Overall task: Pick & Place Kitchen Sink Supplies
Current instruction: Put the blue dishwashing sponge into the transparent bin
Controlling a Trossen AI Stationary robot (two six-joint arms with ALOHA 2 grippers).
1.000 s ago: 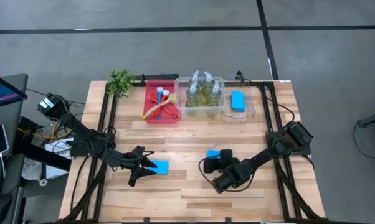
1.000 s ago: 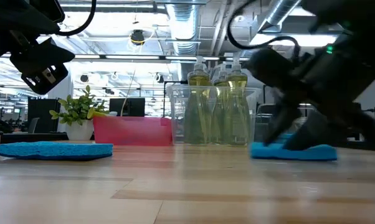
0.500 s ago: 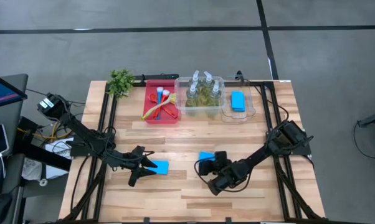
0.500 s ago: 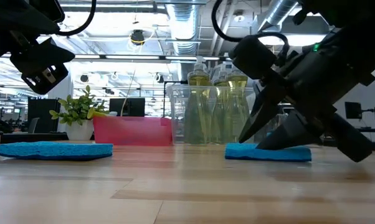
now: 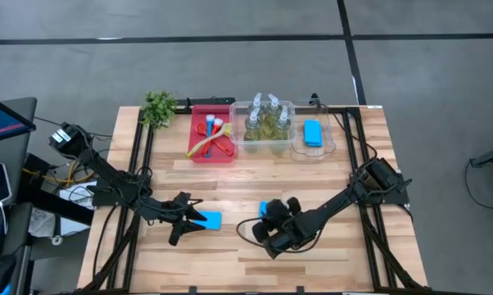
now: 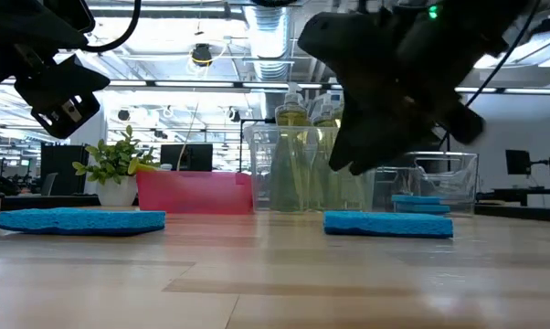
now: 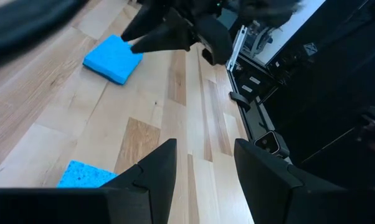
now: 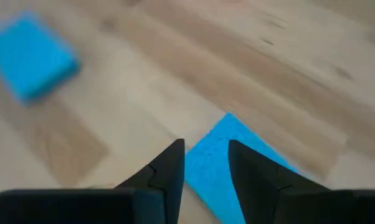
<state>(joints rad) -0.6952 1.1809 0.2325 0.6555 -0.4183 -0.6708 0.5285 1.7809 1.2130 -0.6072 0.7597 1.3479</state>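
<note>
R gripper (image 5: 265,232) sits low at table centre, fingers narrowly parted, nothing between them; a blue sponge (image 5: 265,210) lies flat just beside it. L gripper (image 5: 183,220) hovers at a second blue sponge (image 5: 210,220), fingers apart, no grip. Two more sponges are in the clear bin (image 5: 332,141); bottles (image 5: 267,119) in the adjacent bin.

Four bottles (image 5: 266,120), four sponges (image 5: 210,220), three brushes (image 5: 209,133), one plant (image 5: 158,106).
</note>
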